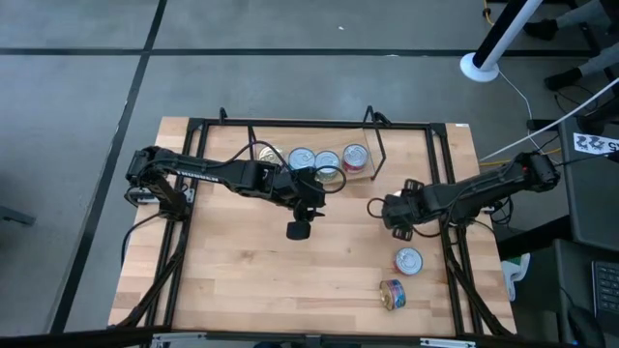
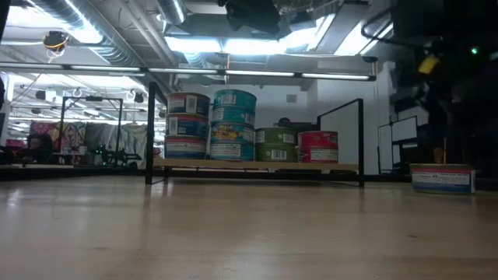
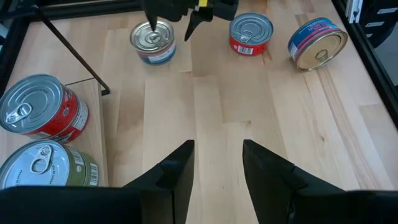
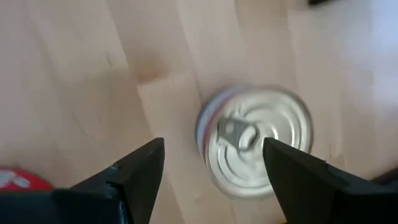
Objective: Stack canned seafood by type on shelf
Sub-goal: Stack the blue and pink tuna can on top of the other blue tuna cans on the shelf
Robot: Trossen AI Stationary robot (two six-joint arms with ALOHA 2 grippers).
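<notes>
High view: we see right gripper (image 1: 396, 215) above blue-labelled tin (image 4: 258, 142), fingers spread, nothing held. Left gripper (image 1: 299, 229) empty, fingers parted, near shelf (image 2: 257, 166). Shelf holds about ten tins; three tins (image 1: 407, 260) loose on table (image 1: 242, 271).

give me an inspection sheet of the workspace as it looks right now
surface: light wood tabletop with black rails, bare across the middle
job's things: shelf holds stacked tins plus two stacked green tins and two stacked red tins; three tins off the shelf, one blue-sided upright, one red upright, one on its side
clutter: nothing seen
grippers: left end effector open and empty near the shelf; right end effector open above the blue-sided tin, not gripping
cables: white cable on the floor beyond the table
surroundings: grey floor, white pole base
</notes>
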